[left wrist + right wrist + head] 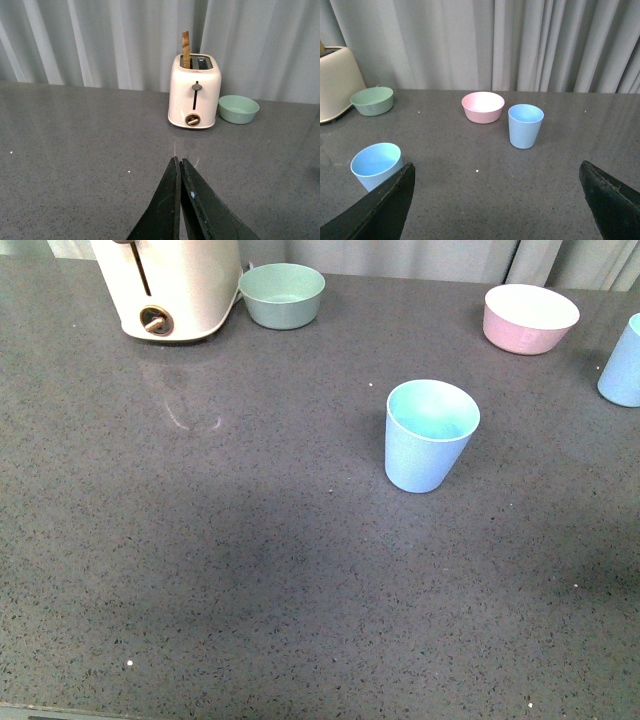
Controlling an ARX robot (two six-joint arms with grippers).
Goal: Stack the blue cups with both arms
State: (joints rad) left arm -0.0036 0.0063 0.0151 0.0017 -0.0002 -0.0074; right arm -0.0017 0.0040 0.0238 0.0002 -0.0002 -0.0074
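One pale blue cup (430,436) stands upright near the middle of the grey table. A second blue cup (623,363) stands at the right edge, cut off by the frame. In the right wrist view the first cup (376,165) is near one finger and the second (525,125) stands further off. My right gripper (497,172) is open and empty, well above the table, apart from both cups. My left gripper (179,161) is shut and empty, its tips pointing at the toaster. Neither gripper shows in the front view.
A cream toaster (170,285) stands at the back left with a mint-green bowl (283,295) beside it. A pink bowl (530,318) sits at the back right, near the second cup. Grey curtains hang behind the table.
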